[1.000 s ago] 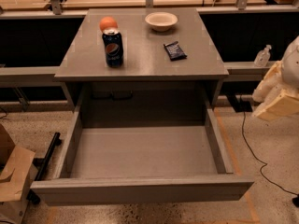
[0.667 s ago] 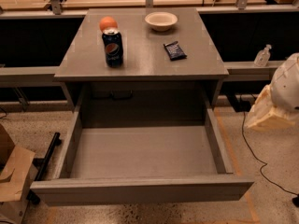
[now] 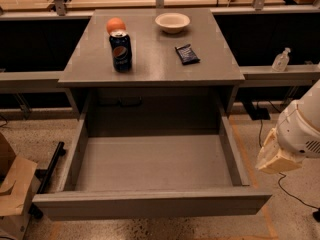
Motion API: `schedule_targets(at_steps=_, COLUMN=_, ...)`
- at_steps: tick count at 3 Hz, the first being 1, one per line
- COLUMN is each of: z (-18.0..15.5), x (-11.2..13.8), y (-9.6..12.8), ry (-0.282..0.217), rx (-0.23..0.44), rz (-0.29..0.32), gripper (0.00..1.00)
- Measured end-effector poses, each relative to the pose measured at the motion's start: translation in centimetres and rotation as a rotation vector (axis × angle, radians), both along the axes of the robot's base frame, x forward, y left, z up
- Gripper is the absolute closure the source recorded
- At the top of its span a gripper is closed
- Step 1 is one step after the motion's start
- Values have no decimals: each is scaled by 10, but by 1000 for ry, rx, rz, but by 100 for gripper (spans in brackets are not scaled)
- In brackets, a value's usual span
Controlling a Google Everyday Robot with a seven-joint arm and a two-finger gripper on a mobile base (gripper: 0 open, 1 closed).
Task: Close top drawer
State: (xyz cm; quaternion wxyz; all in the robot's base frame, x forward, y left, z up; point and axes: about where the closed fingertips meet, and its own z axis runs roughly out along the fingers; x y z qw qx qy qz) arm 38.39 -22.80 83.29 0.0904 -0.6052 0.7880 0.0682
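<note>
The top drawer [image 3: 150,204] is a wide grey drawer pulled far out from under the tabletop, and its deep boxy inside is bare. Its flat, handle-less front faces the camera at the bottom of the view. My gripper [image 3: 275,156], a cream-coloured part at the end of the white arm [image 3: 302,126], hangs at the right. It is just outside the drawer's right wall [image 3: 232,149], near the front right corner and apart from it.
On the grey tabletop [image 3: 155,69] stand a blue soda can [image 3: 121,50], an orange [image 3: 115,25], a white bowl [image 3: 172,22] and a dark snack packet [image 3: 187,54]. A cardboard box [image 3: 12,189] sits on the floor at left. A clear bottle [image 3: 281,60] stands on the right ledge.
My arm and gripper have moved down and slightly left, toward the drawer's front right corner. The drawer has not moved.
</note>
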Motion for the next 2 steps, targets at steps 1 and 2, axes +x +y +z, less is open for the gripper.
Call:
schedule_targets(at_steps=1, z=-17, x=-1, y=5, ry=33, rx=-28, rz=28, gripper=100)
schedule_targets(at_steps=2, z=-58, x=-11, y=2, ry=98, rx=6, rz=18, gripper=100)
